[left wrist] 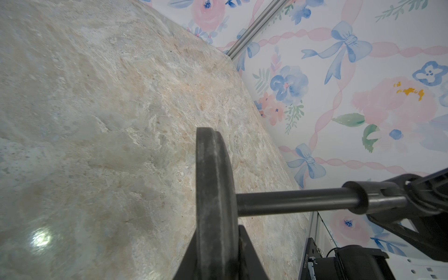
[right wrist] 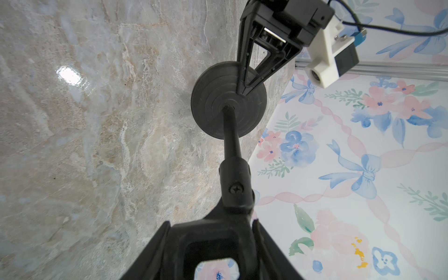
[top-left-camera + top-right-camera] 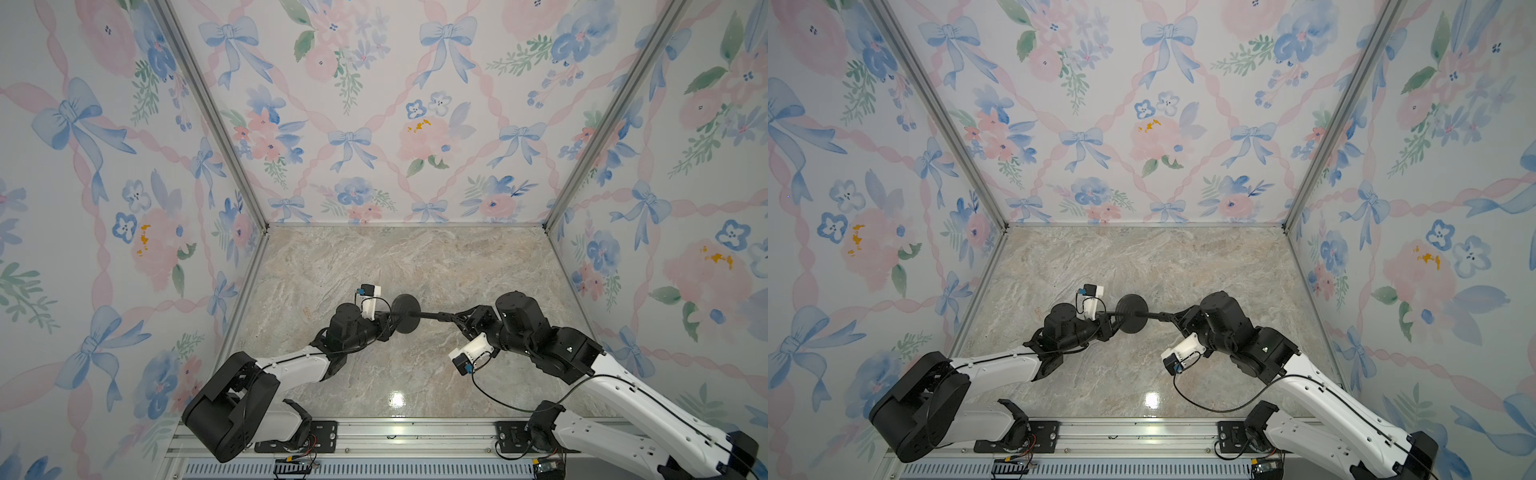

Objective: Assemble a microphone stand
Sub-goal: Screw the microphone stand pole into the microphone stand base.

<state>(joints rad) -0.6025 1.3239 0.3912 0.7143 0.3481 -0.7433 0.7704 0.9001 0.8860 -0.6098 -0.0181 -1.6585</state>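
The microphone stand hangs above the table, lying on its side in both top views. Its round black disc base point(image 3: 405, 313) point(image 3: 1132, 313) stands on edge. My left gripper point(image 3: 389, 322) point(image 1: 218, 229) is shut on the disc's rim, one finger on each face. The thin black rod point(image 3: 436, 316) point(image 1: 291, 202) point(image 2: 231, 131) meets the disc's centre hub. The rod's clip-like head point(image 2: 218, 238) sits between the fingers of my right gripper point(image 3: 461, 318) point(image 2: 211, 221), which are closing on its two sides.
The marble table top point(image 3: 374, 257) lies below, enclosed by floral walls on three sides with aluminium corner posts point(image 3: 216, 124). An aluminium rail point(image 3: 415, 432) carrying both arm mounts runs along the front edge. A glare spot point(image 3: 397, 399) shines near the front.
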